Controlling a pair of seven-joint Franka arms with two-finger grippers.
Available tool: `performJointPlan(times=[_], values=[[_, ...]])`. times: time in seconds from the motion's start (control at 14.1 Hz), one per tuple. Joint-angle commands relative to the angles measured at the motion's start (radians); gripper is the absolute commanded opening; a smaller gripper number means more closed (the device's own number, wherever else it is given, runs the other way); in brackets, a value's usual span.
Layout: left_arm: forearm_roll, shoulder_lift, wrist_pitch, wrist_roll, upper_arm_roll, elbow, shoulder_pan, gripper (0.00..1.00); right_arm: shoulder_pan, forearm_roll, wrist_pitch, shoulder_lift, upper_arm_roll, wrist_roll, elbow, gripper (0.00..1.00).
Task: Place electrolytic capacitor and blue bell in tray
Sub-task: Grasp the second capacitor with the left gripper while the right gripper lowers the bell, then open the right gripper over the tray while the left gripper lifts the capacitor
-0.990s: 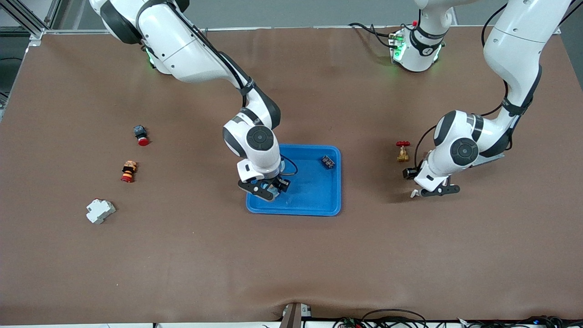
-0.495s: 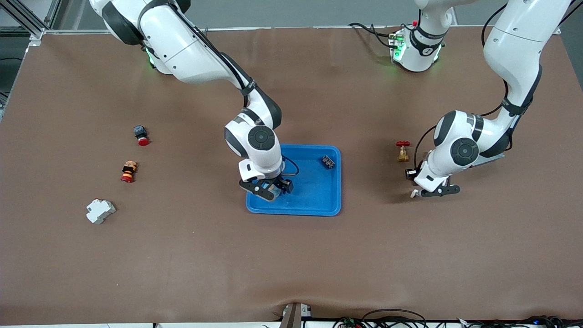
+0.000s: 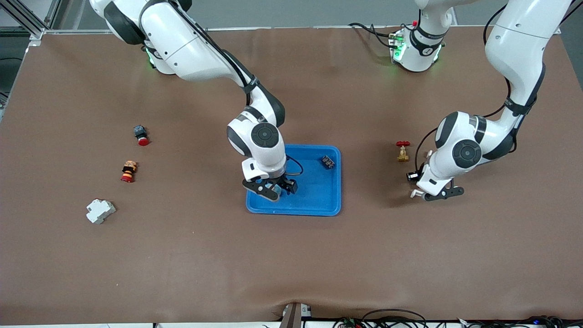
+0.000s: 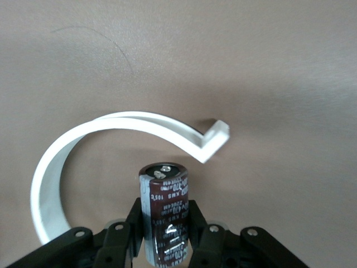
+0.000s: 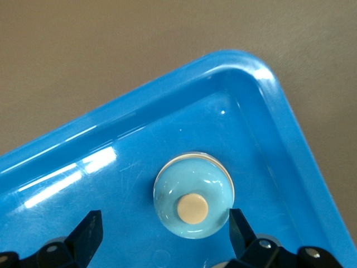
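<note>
The bright-blue tray (image 3: 314, 193) lies mid-table. My right gripper (image 3: 274, 189) is low over the tray's corner toward the right arm's end, nearest the front camera. It is open. The light-blue bell (image 5: 193, 203), a dome with a cream button, rests on the tray floor (image 5: 111, 184) between the fingers of the right gripper (image 5: 164, 222), closer to one finger. My left gripper (image 3: 437, 193) is over bare table toward the left arm's end. It is shut on the dark-brown electrolytic capacitor (image 4: 163, 212), gripped by its sides in the left gripper (image 4: 164, 223).
A small dark component (image 3: 327, 161) lies in the tray's corner farthest from the bell. A red-handled brass valve (image 3: 402, 151) stands beside the left gripper. Two red-capped buttons (image 3: 141, 135) (image 3: 128, 171) and a white breaker (image 3: 100, 211) lie toward the right arm's end. A white curved strip (image 4: 111, 139) shows under the capacitor.
My right gripper has shifted a little along the tray toward the left arm's end. My left gripper with the capacitor has drifted slightly the same way.
</note>
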Motion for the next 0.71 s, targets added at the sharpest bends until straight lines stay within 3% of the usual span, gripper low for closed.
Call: performJointPlan(times=[0.0,0.21,0.5,0.64], values=[[-0.056,-0.018,-0.185,-0.044,-0.035,0.133,-0.012,0.00,0.002,-0.019,-0.163,-0.017,0.001,-0.057,0.068,1.00],[-0.104,-0.013,-0.264,-0.118,-0.052,0.226,-0.041,0.00,-0.030,-0.011,-0.312,-0.054,0.002,-0.218,0.107,1.00],[-0.160,0.002,-0.348,-0.303,-0.052,0.344,-0.133,0.00,-0.104,-0.008,-0.389,-0.120,0.004,-0.401,0.101,1.00],[-0.180,0.033,-0.362,-0.436,-0.051,0.411,-0.189,0.00,-0.196,0.059,-0.399,-0.175,0.007,-0.561,0.077,1.00]])
